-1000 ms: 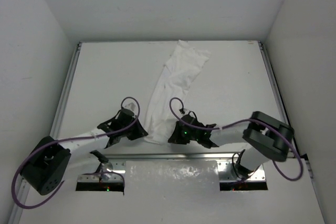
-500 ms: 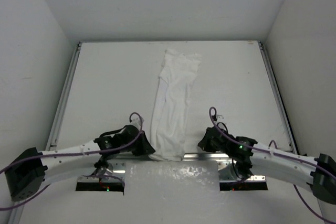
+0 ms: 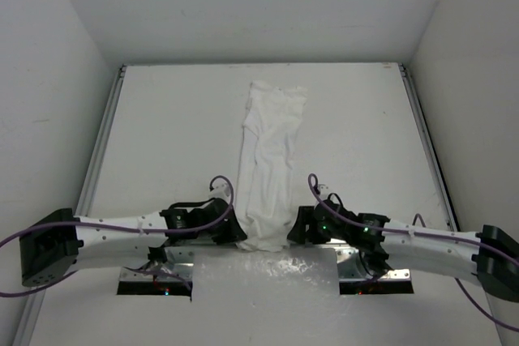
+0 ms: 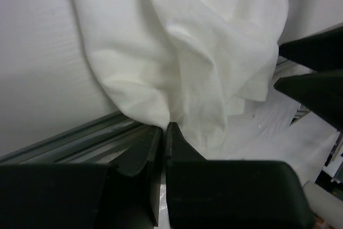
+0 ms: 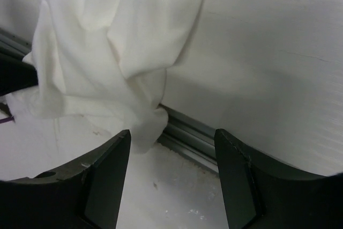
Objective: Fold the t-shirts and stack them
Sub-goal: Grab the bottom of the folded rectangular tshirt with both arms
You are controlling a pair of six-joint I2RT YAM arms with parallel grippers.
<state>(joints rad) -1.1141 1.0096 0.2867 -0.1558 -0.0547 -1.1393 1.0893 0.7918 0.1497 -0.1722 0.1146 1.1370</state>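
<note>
The white t-shirt (image 3: 272,143) lies as a long narrow strip from the back middle of the table to the near edge, and its near end hangs over the rail. My left gripper (image 3: 238,237) sits at that end's left corner. In the left wrist view its jaws (image 4: 164,127) are shut, with a fold of the t-shirt (image 4: 187,52) pinched at the tips. My right gripper (image 3: 293,231) is at the right corner. It stands open (image 5: 172,135). The t-shirt's (image 5: 107,41) loose corner droops just beyond its left finger, touching neither finger.
An aluminium rail (image 5: 198,132) runs along the table's near edge, with a crinkled clear sheet (image 3: 268,277) below it between the arm bases. Side rails (image 3: 101,143) and white walls bound the table. The right gripper's fingers (image 4: 316,73) show close beside the left gripper.
Both grippers drew the shirt's near end back to the table's near edge, pulling it into a straight strip. The right gripper then opened and let its corner go.
</note>
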